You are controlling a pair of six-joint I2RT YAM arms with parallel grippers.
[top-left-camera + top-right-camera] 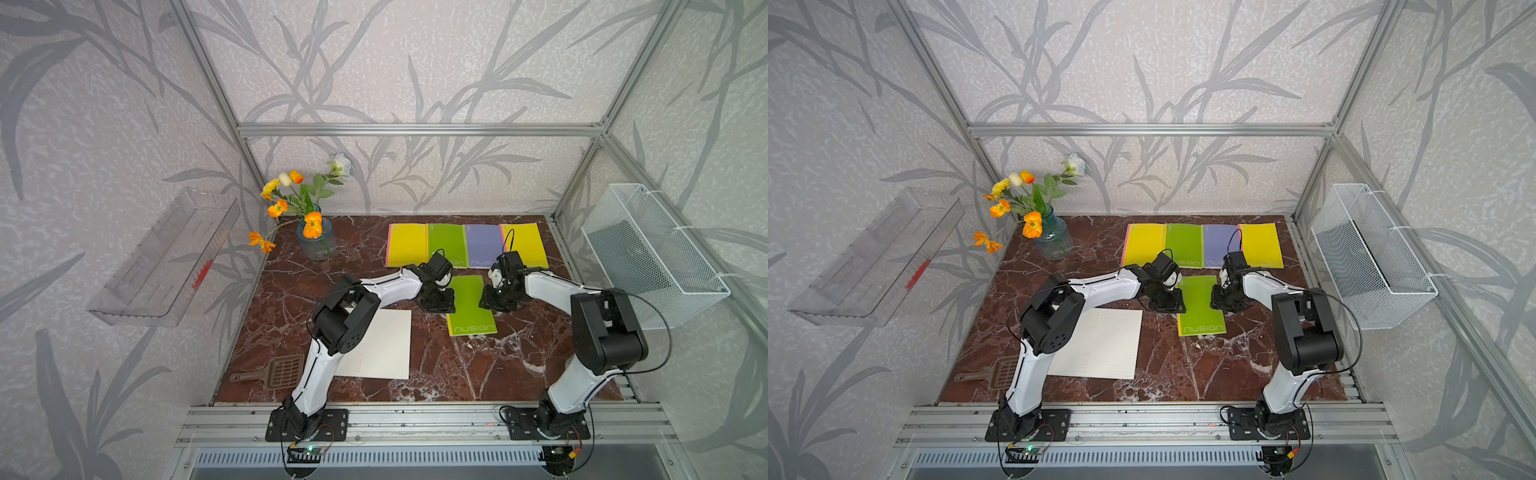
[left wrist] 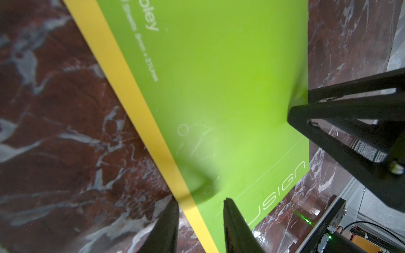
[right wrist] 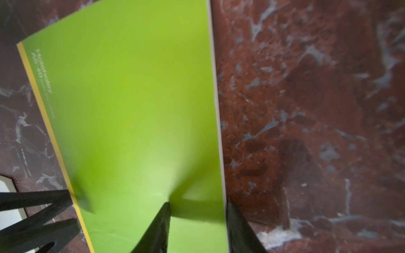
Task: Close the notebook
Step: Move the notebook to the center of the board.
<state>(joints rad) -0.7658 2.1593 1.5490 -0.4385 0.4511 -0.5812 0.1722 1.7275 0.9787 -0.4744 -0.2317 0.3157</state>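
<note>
The green notebook (image 1: pixel 471 307) lies shut and flat on the marble-patterned bench (image 1: pixel 478 374), a little right of centre in both top views (image 1: pixel 1201 307). Its "nusign" lettering sits toward the lower edge of the frame and a yellow strip runs along its left side. The left tool (image 1: pixel 439 306) is at that yellow edge and the right tool (image 1: pixel 493 302) at the opposite, page-side edge. In the left wrist view the left tool (image 2: pixel 201 200) is released: its fingers stand apart, one over the marble and one over the green notebook (image 2: pixel 219 87), with the yellow strip in the gap. In the right wrist view the right tool (image 3: pixel 197 202) is likewise released, with one finger on the green notebook (image 3: pixel 131 109) and the other just past the white page edge. Higher in the frame, a row of four closed notebooks (image 1: pixel 465 245) in yellow, green, purple and yellow lines the back of the bench. A white lined sheet (image 1: pixel 384 345) lies lower left, partly under the left arm. A brown slotted scoop (image 1: pixel 276 371) lies near the bench's left edge, and a glass vase of flowers (image 1: pixel 316 243) stands at the bench's upper left corner.
</note>
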